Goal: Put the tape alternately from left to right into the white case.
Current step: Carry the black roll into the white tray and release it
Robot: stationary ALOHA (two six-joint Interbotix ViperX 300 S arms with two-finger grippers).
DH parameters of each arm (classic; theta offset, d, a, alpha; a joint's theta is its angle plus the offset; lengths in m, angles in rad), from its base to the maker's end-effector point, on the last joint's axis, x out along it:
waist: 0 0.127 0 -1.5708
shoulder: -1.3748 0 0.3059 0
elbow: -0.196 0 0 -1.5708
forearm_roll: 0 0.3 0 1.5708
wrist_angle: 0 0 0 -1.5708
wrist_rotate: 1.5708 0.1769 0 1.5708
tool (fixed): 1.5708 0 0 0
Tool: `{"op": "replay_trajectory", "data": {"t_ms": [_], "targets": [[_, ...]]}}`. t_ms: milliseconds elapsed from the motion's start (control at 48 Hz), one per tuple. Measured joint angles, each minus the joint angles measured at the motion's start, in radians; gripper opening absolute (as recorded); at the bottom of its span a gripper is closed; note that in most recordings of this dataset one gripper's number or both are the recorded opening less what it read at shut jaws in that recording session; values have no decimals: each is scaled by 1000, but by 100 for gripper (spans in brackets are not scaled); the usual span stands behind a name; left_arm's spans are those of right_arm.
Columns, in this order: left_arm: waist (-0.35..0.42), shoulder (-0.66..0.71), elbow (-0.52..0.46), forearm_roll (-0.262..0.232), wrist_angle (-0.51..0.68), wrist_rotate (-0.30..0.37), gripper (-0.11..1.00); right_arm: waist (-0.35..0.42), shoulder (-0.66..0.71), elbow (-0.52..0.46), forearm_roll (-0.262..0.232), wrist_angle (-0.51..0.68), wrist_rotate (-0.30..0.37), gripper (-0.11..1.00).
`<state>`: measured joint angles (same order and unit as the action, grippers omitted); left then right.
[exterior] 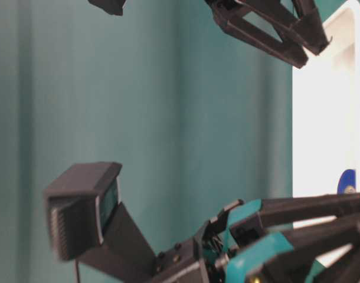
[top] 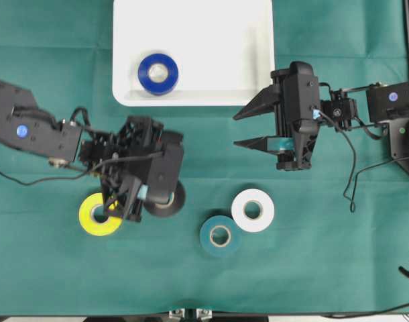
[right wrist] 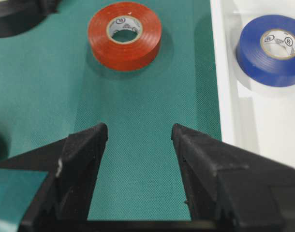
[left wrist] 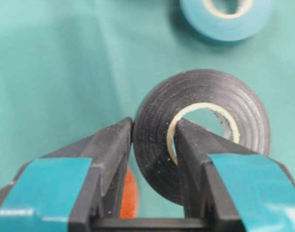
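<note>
Tape rolls: we count one round blue roll (top: pixel 158 73) in shallow white plastic case (top: pixel 258 40) | left gripper (left wrist: pixel 152 145) clamps black roll (left wrist: pixel 205 130) by its wall | right gripper (top: pixel 248 127) wide, empty | yellow (top: pixel 99 214), teal (top: pixel 220 235), white (top: pixel 253 210), red-orange (right wrist: pixel 125 35) rolls left on cloth

Wrinkled green cloth (top: pixel 338 268) over the whole table, evenly lit from above.
</note>
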<state>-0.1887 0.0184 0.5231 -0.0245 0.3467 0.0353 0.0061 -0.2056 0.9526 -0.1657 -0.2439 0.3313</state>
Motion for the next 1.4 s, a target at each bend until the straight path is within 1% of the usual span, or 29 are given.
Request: {"op": "replay_trajectory", "data": {"t_ms": [188, 333, 500, 625, 854, 1021, 1167, 1271, 1396], "targets": [[61, 0, -2, 0, 3, 2, -3, 0, 0, 0, -2, 2, 0, 66], [127, -2, -2, 0, 3, 5, -3, 0, 0, 0, -2, 0, 0, 66], [221, -2, -2, 0, 0, 14, -3, 0, 0, 0, -2, 0, 0, 66], [279, 0, -3, 0, -14, 54, -3, 0, 0, 0, 0, 2, 0, 66], [365, 0, -3, 0, -72, 167, -3, 0, 0, 0, 0, 0, -2, 66], [436, 18, -3, 2, -126, 215, -3, 0, 0, 0, 0, 2, 0, 66], [505, 48, -5, 2, -190, 239, -3, 0, 0, 0, -2, 0, 0, 66], [546, 71, -6, 2, -227, 241, -3, 0, 0, 0, -2, 2, 0, 66], [566, 98, -18, 2, -249, 244, -3, 0, 0, 0, -2, 0, 0, 66]]}}
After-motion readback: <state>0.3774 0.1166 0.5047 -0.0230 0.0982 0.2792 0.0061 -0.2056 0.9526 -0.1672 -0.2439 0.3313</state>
